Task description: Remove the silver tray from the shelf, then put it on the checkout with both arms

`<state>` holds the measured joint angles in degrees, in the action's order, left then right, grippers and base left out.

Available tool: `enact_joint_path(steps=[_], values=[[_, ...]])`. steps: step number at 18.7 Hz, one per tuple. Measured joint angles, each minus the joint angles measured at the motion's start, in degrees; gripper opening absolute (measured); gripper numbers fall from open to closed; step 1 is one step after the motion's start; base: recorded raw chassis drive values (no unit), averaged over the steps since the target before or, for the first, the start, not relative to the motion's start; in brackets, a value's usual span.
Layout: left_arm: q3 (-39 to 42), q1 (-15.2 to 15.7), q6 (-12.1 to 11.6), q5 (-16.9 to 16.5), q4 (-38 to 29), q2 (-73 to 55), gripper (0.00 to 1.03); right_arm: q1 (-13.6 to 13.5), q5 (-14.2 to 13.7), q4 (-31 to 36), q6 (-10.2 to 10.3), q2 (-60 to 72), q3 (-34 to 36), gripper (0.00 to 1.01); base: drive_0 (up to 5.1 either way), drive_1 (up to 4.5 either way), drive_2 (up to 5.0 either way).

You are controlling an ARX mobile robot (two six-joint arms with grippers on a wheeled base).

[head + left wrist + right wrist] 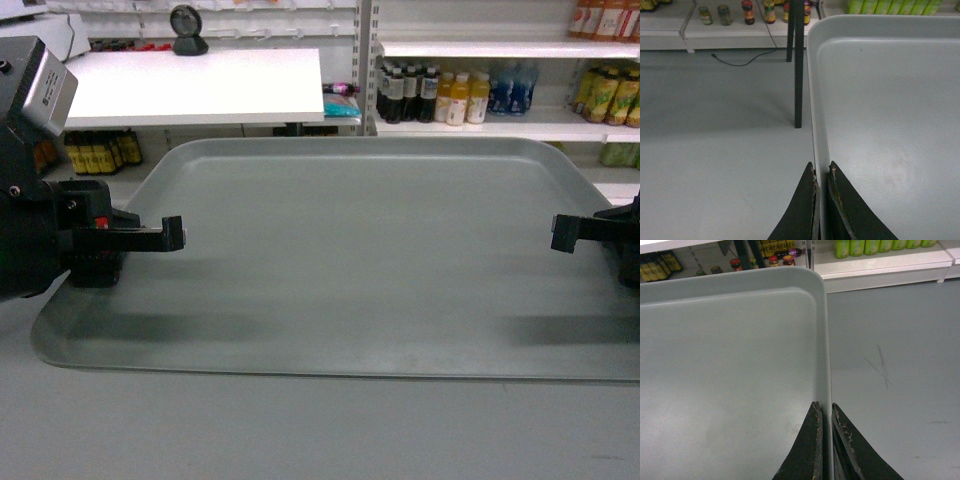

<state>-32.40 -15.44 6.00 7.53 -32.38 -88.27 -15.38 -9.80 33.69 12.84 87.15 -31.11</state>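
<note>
The silver tray (360, 250) is wide, matte grey, with a low rim, and hangs level in the air between my two arms. At its left rim my left gripper (176, 238), on the arm with the red block, is shut on it; the left wrist view shows the rim of the tray (890, 110) pinched in that gripper (822, 170). On the opposite rim my right gripper (562, 234) is shut, and the right wrist view shows the tray (730, 365) clamped in that gripper (825, 407). The white checkout (200, 85) stands beyond the tray at the back left. Shelves are in view.
Grey floor (720, 150) lies under the tray on both sides. The checkout's slanted black legs (798, 65) stand just off the tray's far left corner. White shelves with bottles (455, 95) line the back right. A dark round object (187, 28) sits on the back edge of the checkout.
</note>
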Motion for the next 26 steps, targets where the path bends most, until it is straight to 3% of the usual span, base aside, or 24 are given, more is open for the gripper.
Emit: enact_joint_path(steps=[26], values=[[0.0,0.0,0.0,0.0,-0.1,0.0,0.04,0.0,0.0,-0.1,0.0,0.0,0.0,0.03,-5.0,2.45,2.5]])
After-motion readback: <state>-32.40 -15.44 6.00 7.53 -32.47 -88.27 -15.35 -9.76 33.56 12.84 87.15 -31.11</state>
